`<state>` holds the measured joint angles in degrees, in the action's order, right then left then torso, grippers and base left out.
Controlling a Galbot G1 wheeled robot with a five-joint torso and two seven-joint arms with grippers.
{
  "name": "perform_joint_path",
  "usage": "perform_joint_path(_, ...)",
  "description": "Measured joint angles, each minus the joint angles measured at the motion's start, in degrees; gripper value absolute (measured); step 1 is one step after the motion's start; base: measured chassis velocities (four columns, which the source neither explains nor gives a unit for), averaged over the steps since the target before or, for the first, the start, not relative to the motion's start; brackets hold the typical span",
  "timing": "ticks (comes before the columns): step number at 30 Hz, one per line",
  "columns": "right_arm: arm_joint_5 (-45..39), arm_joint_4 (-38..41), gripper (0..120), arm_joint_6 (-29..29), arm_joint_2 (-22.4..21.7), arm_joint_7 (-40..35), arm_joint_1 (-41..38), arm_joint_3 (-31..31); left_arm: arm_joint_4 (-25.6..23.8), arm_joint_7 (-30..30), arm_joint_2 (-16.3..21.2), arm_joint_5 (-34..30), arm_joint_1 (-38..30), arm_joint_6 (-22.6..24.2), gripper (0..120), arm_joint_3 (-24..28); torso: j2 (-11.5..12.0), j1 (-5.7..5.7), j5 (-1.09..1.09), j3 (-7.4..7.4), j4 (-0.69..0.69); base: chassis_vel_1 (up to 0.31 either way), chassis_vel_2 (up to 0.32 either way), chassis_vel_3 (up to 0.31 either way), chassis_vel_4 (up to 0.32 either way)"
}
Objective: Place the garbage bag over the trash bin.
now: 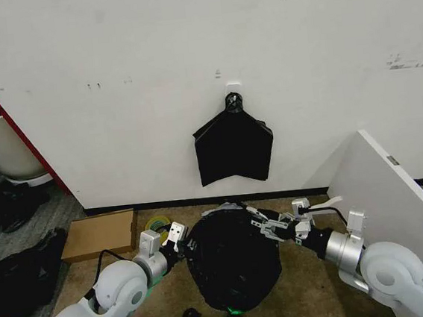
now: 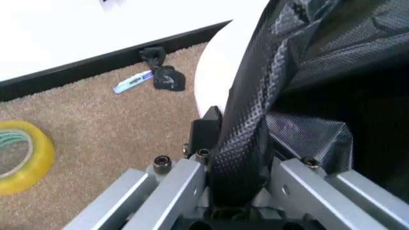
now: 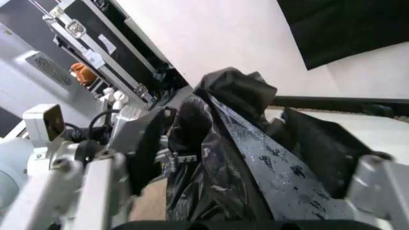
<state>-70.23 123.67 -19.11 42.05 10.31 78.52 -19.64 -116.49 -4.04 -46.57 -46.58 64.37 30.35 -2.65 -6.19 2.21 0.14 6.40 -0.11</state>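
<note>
From the head camera, I am seeing the bag [image 1: 233, 265], glossy and crinkled black, draped between my two grippers and hiding most of the bin. The left gripper [image 1: 176, 240] is pressing against its left edge and the right gripper [image 1: 267, 228] is sitting at its upper right rim.

On the left wrist, my fingers [image 2: 172, 191] are clamped on a twisted, dimpled band of bag [image 2: 246, 139]; the bin [image 2: 217, 72], smooth white wall, is lying just beyond them, with tape [image 2: 19, 155] off on the carpet.

On the right wrist, my fingers [image 3: 377, 177] are closing around a taut, shiny strip of bag [image 3: 255, 148], the left gripper [image 3: 137, 143] gripping opposite.
</note>
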Motion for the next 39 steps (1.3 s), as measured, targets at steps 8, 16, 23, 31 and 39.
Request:
perform_joint_path(8,-1.6,-0.3,32,0.4,0.6,-0.8,0.0,0.3,-0.1,-0.4,-0.3,-0.3,-0.8,0.2,0,0.5,0.0,0.00,0.01,0.00,0.00,0.000,0.000,0.000,0.000)
perform_joint_path(16,-2.4,0.1,5,0.6,0.4,-1.1,0.2,-0.2,0.1,-0.5,-0.6,-0.2,-0.7,0.3,0,0.8,0.0,0.00,0.00,0.00,0.00,0.000,0.000,0.000,0.000)
perform_joint_path(23,-2.1,-0.1,0,0.8,0.5,-1.1,0.0,0.2,0.1,-0.5,-0.6,0.0,-0.4,0.3,0,0.8,0.0,0.00,0.00,0.00,0.00,0.000,0.000,0.000,0.000)
perform_joint_path(31,-1.1,-3.0,0,1.7,1.0,-3.0,-3.8,2.9,-0.3,0.4,-0.4,1.3,0.5,-0.6,0,0.7,0.0,0.00,0.00,0.00,0.00,0.000,0.000,0.000,0.000)
perform_joint_path(39,0.3,-8.9,0,1.5,-0.5,-3.6,-11.0,8.2,-1.1,1.5,-0.2,3.9,2.0,-2.4,0,0.6,0.0,0.00,0.00,0.00,0.00,0.000,0.000,0.000,0.000)
